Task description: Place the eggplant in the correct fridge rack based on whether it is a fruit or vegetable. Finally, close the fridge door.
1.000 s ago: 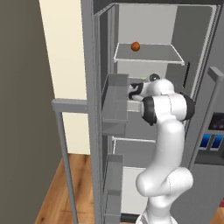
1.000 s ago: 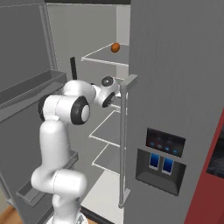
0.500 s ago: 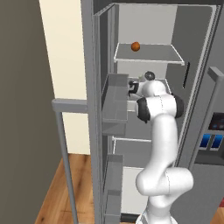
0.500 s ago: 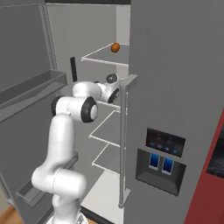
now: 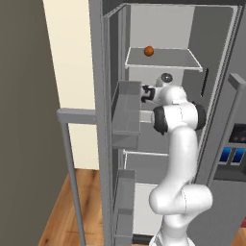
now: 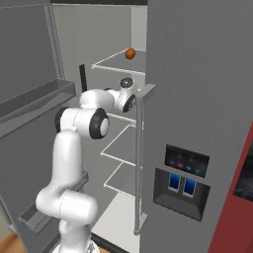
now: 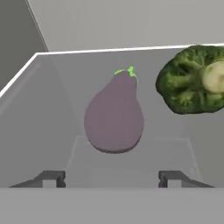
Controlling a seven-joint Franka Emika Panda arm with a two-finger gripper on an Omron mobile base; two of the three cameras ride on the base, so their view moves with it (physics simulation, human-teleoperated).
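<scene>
The eggplant (image 7: 113, 118), a greyish-purple lump with a green stem tip, lies on the pale-grey fridge rack (image 7: 52, 109). My gripper (image 7: 111, 179) is open just in front of it; its fingertips (image 7: 52, 178) stand wide apart and touch nothing. In the left base view the gripper (image 5: 144, 93) reaches into the fridge below the top shelf. The fridge door (image 5: 72, 158) stands open at the left, its grey inner bins facing the arm.
A round green vegetable (image 7: 192, 81) sits on the same rack, right of the eggplant. A round orange fruit (image 5: 149, 50) rests on the top shelf (image 5: 185, 65). The dispenser door (image 6: 197, 148) stands shut at the right, close beside the arm.
The arm has pushed further into the fridge. The gripper was shut one second ago and now stands open, with the eggplant lying free on the rack.
</scene>
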